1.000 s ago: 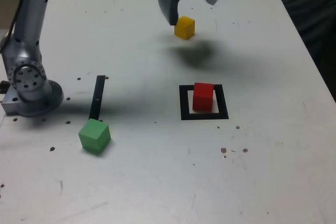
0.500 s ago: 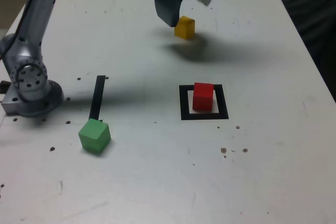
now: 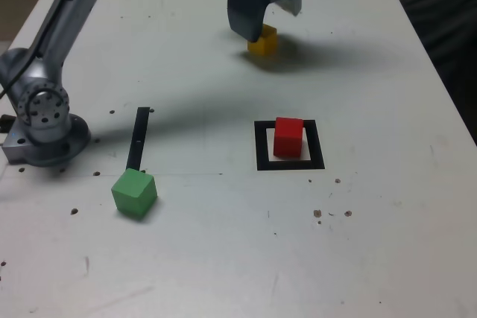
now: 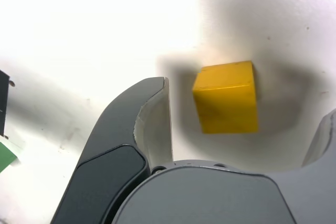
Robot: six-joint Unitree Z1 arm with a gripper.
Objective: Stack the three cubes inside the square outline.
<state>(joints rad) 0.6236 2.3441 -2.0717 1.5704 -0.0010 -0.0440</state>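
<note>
Gripper point(image 3: 262, 14), jaws spread wide and straddling the yellow cube point(image 4: 227, 97) at the table's point(image 3: 373, 206) twelve o'clock, evidently for pickup; red cube point(image 3: 288, 136) inside the square outline point(image 3: 261, 147) as stack base; green cube point(image 3: 134, 193) at eight o'clock, waiting.

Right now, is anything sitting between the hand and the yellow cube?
Nothing visible. The open hand straddles the yellow cube; the wrist view shows only bare table between cube and fingers.
</note>
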